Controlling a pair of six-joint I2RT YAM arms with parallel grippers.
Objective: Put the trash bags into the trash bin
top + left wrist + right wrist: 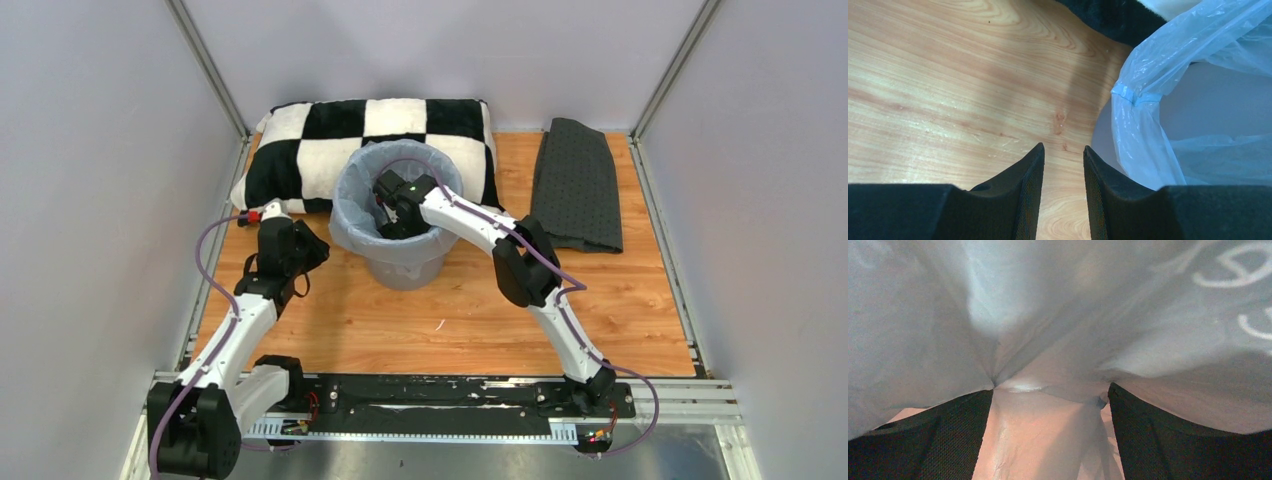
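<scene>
The grey trash bin [405, 268] stands upright mid-table, and the pale blue trash bag [352, 225] lines it, its edge folded down over the rim. My right gripper [398, 222] reaches down inside the bin. In the right wrist view the right gripper [1050, 390] is open wide, and the bag's film [1073, 315] with white lettering [1243, 270] lies against the fingertips. My left gripper [312, 250] hovers just left of the bin. In the left wrist view the left gripper [1064, 147] stands open with only wood between its fingers; the bag's draped edge [1148, 130] hangs over the bin wall [1103, 137] to the right.
A black-and-white checkered pillow [300, 150] lies right behind the bin, touching it. A dark grey mat [578, 185] lies at the back right. Pale walls with metal rails close in the wooden table on three sides.
</scene>
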